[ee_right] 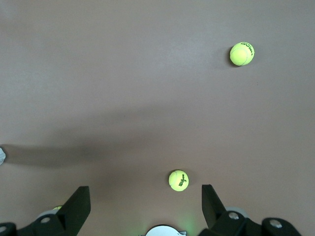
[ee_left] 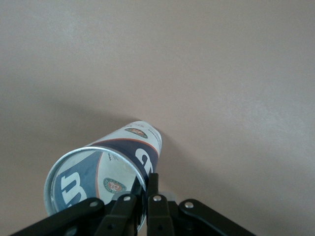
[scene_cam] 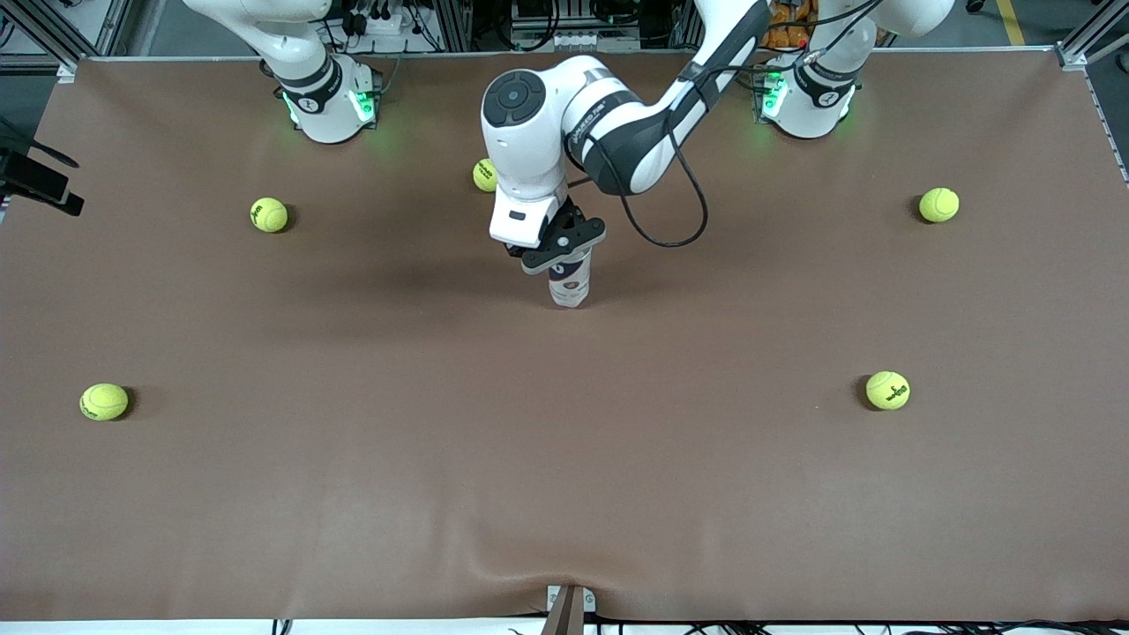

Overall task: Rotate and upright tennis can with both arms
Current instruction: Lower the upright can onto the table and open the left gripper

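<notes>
The tennis can (scene_cam: pixel 570 282), white and navy with a silver rim, stands about upright on the brown table near its middle. My left gripper (scene_cam: pixel 564 250) comes down on it from above and is shut on the wall at the can's open top rim. In the left wrist view the can (ee_left: pixel 106 167) shows its open mouth, and my left gripper (ee_left: pixel 147 181) pinches the rim with one finger (ee_left: pixel 153 183) outside. My right gripper (ee_right: pixel 143 192) is open and empty, held high over the table by the right arm's base; it shows at the left edge of the front view.
Several yellow-green tennis balls lie spread on the table: one (scene_cam: pixel 484 175) partly hidden by the left arm, one (scene_cam: pixel 269 214) near the right arm's base, others (scene_cam: pixel 938 205), (scene_cam: pixel 887 390), (scene_cam: pixel 104 401). The right wrist view shows two balls (ee_right: pixel 178 180), (ee_right: pixel 242 53).
</notes>
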Robot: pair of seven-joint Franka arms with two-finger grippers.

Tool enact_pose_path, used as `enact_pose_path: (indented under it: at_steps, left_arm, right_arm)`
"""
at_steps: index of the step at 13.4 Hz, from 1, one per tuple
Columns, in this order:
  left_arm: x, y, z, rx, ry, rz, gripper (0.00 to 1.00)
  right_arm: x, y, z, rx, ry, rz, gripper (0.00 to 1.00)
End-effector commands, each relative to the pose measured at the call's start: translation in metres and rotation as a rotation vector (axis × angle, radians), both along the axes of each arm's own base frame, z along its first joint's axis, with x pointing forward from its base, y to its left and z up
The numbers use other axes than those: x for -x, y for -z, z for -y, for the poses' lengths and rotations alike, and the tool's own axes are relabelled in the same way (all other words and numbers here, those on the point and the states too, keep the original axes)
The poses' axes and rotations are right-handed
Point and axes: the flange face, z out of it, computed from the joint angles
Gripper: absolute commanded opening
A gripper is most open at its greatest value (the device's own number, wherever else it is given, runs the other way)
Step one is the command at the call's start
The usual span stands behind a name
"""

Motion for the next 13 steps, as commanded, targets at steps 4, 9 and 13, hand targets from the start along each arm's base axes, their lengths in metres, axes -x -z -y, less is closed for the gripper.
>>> enact_pose_path:
  at_steps: [4,9,13]
  left_arm:
    - [-0.003,0.010,0.010,-0.011,-0.015,0.033,0.00]
    - [-0.005,0.012,0.011,0.004,-0.016,0.041,0.52]
    - [-0.005,0.004,0.011,0.012,-0.016,0.048,1.00]
  right_arm:
    - [0.003,-0.006,0.000,0.013,-0.010,-0.001,1.00]
    - [0.003,-0.006,-0.004,0.013,-0.018,0.001,1.00]
    - [0.003,-0.005,-0.004,0.013,-0.018,-0.004,1.00]
